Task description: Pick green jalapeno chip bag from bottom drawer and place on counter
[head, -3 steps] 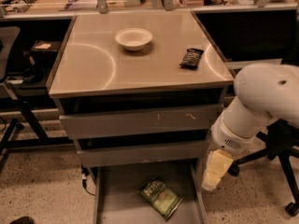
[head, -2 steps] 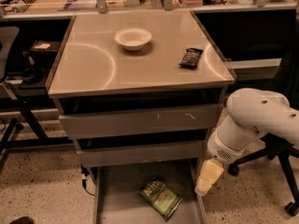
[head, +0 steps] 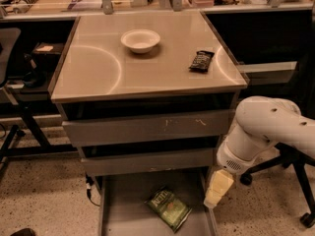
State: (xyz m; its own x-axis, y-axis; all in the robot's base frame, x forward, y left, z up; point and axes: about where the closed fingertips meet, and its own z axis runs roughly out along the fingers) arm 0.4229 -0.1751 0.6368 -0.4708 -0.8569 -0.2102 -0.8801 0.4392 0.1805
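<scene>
A single camera sits high in front of the cabinet, tilted steeply down and looking toward the back wall at 12 o'clock, from middling range. The counter [head: 162, 75] fills the upper middle and the bottom drawer [head: 123, 203] runs off at 6 o'clock. The gripper [head: 216, 193] hangs at 5 o'clock, by the drawer's right rim.

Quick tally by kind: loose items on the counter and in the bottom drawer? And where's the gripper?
Snack bags: 2 (green jalapeno chip bag in bottom drawer, dark packet on counter)
Bowls: 1 (white bowl on counter)
Total: 3
Gripper: at the drawer's right edge, apart from the chip bag.
</scene>
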